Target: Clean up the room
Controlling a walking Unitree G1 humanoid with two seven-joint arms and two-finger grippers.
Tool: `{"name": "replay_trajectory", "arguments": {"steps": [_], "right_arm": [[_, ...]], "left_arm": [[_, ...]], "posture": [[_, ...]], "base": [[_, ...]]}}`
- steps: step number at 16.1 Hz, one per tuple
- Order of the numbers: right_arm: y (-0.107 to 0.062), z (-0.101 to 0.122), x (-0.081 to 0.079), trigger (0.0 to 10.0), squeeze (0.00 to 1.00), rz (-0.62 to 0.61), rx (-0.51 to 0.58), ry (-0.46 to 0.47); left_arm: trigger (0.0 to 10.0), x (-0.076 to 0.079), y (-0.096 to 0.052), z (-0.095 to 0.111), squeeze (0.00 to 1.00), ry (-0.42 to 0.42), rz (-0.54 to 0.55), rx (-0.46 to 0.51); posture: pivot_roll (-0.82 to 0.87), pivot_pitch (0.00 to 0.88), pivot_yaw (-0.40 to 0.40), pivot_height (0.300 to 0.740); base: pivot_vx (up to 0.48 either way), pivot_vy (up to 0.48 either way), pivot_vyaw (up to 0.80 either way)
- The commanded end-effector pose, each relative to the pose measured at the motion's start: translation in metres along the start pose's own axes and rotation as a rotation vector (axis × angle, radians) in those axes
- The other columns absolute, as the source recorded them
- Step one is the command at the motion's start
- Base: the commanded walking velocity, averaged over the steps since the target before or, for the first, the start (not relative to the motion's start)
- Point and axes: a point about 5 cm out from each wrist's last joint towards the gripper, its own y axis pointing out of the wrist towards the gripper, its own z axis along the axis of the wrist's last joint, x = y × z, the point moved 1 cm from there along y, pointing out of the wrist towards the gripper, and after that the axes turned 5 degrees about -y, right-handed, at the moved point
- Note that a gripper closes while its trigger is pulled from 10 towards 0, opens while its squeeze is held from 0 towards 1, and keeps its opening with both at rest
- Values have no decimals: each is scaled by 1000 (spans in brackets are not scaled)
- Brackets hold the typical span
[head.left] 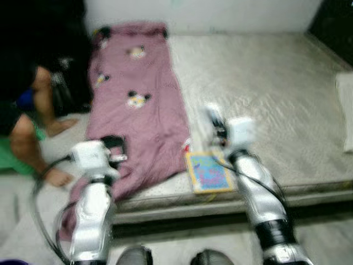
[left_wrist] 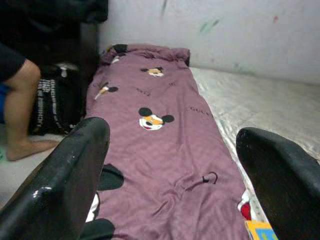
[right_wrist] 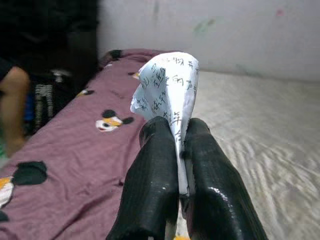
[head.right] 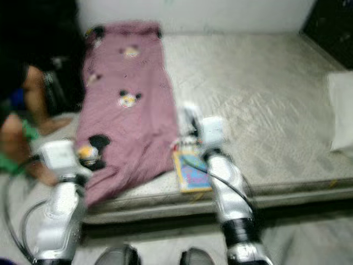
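Mauve cloth with cartoon mouse faces, a blanket (head.left: 138, 110), runs down the left strip of the bed (head.left: 265, 88), its lower end spilling over the near edge. Farther left, a person's bare leg (head.left: 41, 105) stands on the floor beside a dark bag (left_wrist: 55, 100).

The left hand (left_wrist: 172, 165) hovers over the blanket's lower end, its two black fingers spread wide and gripping nothing.

Just past the blanket's edge, a colourful picture book (head.left: 208, 172) lies flat near the front edge of the mattress.

The right hand (right_wrist: 181, 150) is raised above the mattress beside that book, clenched on a piece of white paper (right_wrist: 170, 85) printed with characters; the sheet sticks up crumpled from between the fingertips. A pale pillow (head.left: 346, 110) sits at the far right edge of the bed.

The step in hand looks like carrying off litter: the paper is picked up and lifted clear of the bed. The next move likely calls for taking it to a bin or some collecting place, none of which is in sight, so the robot would have to turn away from the bed. The book and blanket remain to be tidied.
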Motion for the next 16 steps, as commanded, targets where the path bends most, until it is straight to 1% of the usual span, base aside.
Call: {"name": "replay_trajectory", "arguments": {"steps": [1,4,6,10,11,12,14,16], "right_arm": [[5,10,-7,10000,0,28,40,19],[7,14,-12,10000,0,39,57,35],[9,16,-15,10000,0,47,64,30],[7,14,-14,10000,0,38,57,38],[7,14,-15,10000,0,44,59,28],[7,15,-16,10000,0,52,64,13],[8,18,-18,10000,0,67,76,-10],[7,17,-20,10000,0,68,74,-9]], "left_arm": [[10000,-7,1,3,0,16,25,5],[10000,-8,1,1,0,15,32,-2],[10000,-7,2,0,0,14,34,-8],[10000,-8,2,-1,0,27,45,-24],[10000,-7,2,2,0,16,33,7],[10000,-6,3,5,0,27,27,24],[10000,-5,3,5,0,30,30,20],[10000,-5,3,5,0,29,30,22]], "posture": [[-5,18,-39,740],[-10,18,-34,740],[-10,18,-34,740],[-10,21,-30,740],[-9,21,-30,740],[-10,26,-30,740],[-10,30,-30,740],[-10,32,-30,740]], "base": [[0,480,0],[0,480,0],[0,480,0],[0,480,0],[0,480,0],[0,0,0],[0,0,800],[0,0,800]]}}
